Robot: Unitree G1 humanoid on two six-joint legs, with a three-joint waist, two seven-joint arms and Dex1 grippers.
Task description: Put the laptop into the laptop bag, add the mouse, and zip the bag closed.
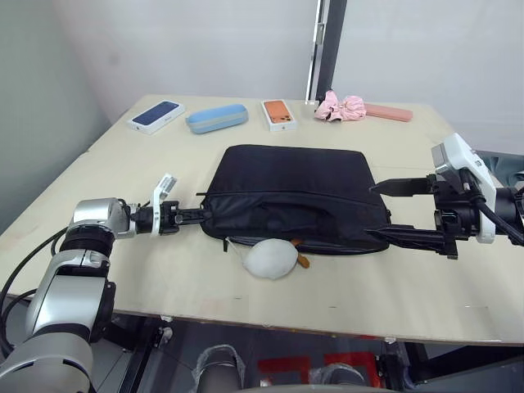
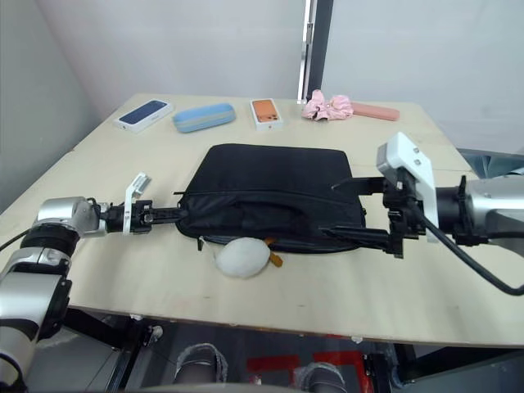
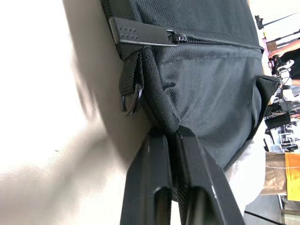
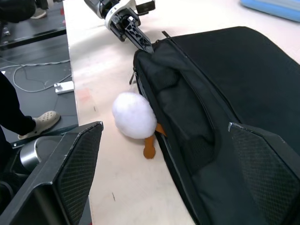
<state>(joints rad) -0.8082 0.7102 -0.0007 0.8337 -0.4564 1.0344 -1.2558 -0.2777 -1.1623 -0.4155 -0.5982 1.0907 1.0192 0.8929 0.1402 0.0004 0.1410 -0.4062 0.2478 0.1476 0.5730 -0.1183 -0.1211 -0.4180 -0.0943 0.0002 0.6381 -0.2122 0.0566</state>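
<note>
- Laptop bag [image 1: 291, 196]: black fabric, lying flat at the middle of the table [image 1: 98, 270], long side across the robot's front. Zip closed at the bag's left end, as seen in the left wrist view; the rest of the zip line is hard to follow.
- Left gripper [image 1: 199, 215]: at the bag's left end, fingers [image 3: 150, 178] pressed together on a fold of the bag's corner fabric, just beside a strap loop with a metal ring [image 3: 131, 96].
- Right gripper [image 1: 385, 211]: at the bag's right end, fingers spread wide, one farther back and one nearer the front; whether either touches the fabric cannot be told.
- White plush [image 1: 270, 258]: fluffy, with orange feet, touching the bag's near edge, partly tucked under it.
- Open room: bare tabletop along the near edge on both sides of the plush, and wide bare strips to the left and right of the bag.
- Far edge of table: blue phone box [image 1: 155, 115], light blue case [image 1: 216, 118], orange phone box [image 1: 279, 114], pink scrunchie [image 1: 341, 106], pink flat case [image 1: 388, 112], all well apart from the bag.
- Hidden: the bag's contents.
- Right wrist view: a person's shoe [image 4: 41, 123] on the floor beside the table, the leg cut off by the frame.
</note>
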